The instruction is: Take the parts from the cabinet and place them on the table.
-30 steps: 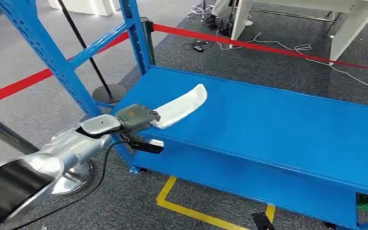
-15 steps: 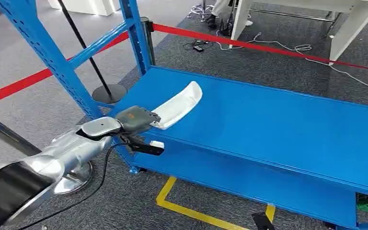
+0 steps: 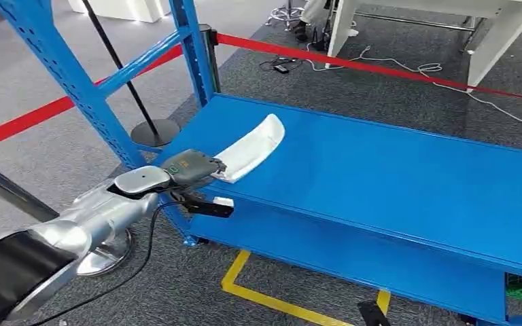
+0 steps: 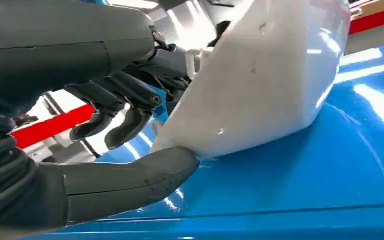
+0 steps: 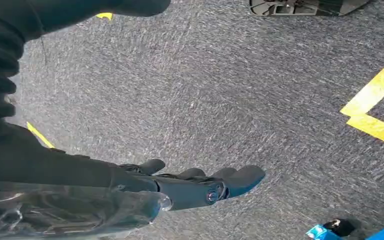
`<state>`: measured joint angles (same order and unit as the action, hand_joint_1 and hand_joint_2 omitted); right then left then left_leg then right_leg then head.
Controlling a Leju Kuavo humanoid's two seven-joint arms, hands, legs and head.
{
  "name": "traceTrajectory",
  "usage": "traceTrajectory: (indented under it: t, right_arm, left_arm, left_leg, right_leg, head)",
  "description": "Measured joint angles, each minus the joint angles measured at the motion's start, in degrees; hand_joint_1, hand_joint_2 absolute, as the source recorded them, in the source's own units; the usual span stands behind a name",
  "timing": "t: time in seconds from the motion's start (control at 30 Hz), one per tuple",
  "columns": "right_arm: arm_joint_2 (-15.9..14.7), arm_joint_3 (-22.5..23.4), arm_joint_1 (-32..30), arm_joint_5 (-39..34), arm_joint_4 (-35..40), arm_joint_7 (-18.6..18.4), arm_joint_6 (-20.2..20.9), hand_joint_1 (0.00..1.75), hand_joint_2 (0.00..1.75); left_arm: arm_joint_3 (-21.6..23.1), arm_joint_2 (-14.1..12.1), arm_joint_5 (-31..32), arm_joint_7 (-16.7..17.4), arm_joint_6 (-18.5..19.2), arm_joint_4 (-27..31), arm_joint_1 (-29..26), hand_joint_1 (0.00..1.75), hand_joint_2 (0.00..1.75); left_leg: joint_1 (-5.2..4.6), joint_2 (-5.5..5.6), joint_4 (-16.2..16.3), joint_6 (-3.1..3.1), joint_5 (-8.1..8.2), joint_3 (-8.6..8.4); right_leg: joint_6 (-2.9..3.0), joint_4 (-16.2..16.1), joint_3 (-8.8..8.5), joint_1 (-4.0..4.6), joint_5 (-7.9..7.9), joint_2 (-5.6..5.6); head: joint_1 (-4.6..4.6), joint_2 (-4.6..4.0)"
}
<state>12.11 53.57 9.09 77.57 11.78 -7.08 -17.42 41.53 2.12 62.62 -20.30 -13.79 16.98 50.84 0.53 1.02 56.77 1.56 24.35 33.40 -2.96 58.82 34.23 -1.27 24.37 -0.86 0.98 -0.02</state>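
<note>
- The long, curved white plastic part (image 3: 250, 147) lies along the blue metal shelf (image 3: 394, 183) of the cabinet, near the shelf's front left corner; its far end reaches toward the middle of the shelf.
- In the left wrist view the part's near end (image 4: 260, 80) rests on the shelf's glossy blue surface, its underside touching the metal.
- The left hand (image 3: 192, 166) grips that near end: the thick grey thumb (image 4: 130, 180) lies under the edge of the part, against the shelf, and the darker fingers (image 4: 125, 107) curl over its other side, so the part is pinched between them.
- Holding the part at the end nearest the shelf's front edge looks sensible, since the arm need not reach far into the cabinet and can draw the part straight out.
- The grasp step seems done or nearly so; lifting the part off the shelf and carrying it to the table is not yet done.
- The right hand (image 5: 200, 185) hangs well away from the shelf, over grey carpet (image 5: 230, 90) with yellow floor tape (image 5: 375, 105); its fingers lie straight and side by side, holding nothing.
- Beyond the shelf's back edge, a red barrier tape (image 3: 380, 68) crosses the carpet.
</note>
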Motion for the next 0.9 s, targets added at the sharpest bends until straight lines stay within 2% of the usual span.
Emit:
traceTrajectory:
  t: [0.8, 0.9]
  right_arm:
    - [0.0, 0.0, -0.04, -0.02, 0.0, 0.0, -0.13, 0.0, 1.75]
    - [0.0, 0.0, -0.04, -0.11, 0.0, 0.0, -0.15, 0.0, 1.75]
  left_arm:
    - [-1.53, -0.05, -0.74, 0.11, -0.85, 0.0, -0.34, 1.62, 1.75]
    - [-2.25, -0.02, -2.31, -0.53, -2.17, 0.02, -0.56, 1.62, 1.75]
  left_leg:
    - [0.0, 0.0, 0.0, 0.0, 0.0, 0.0]
    - [0.0, 0.0, 0.0, 0.0, 0.0, 0.0]
  right_leg:
    - [0.0, 0.0, 0.01, 0.0, 0.0, 0.0]
    - [0.0, 0.0, 0.01, 0.0, 0.0, 0.0]
  head:
    - [0.0, 0.0]
    - [0.0, 0.0]
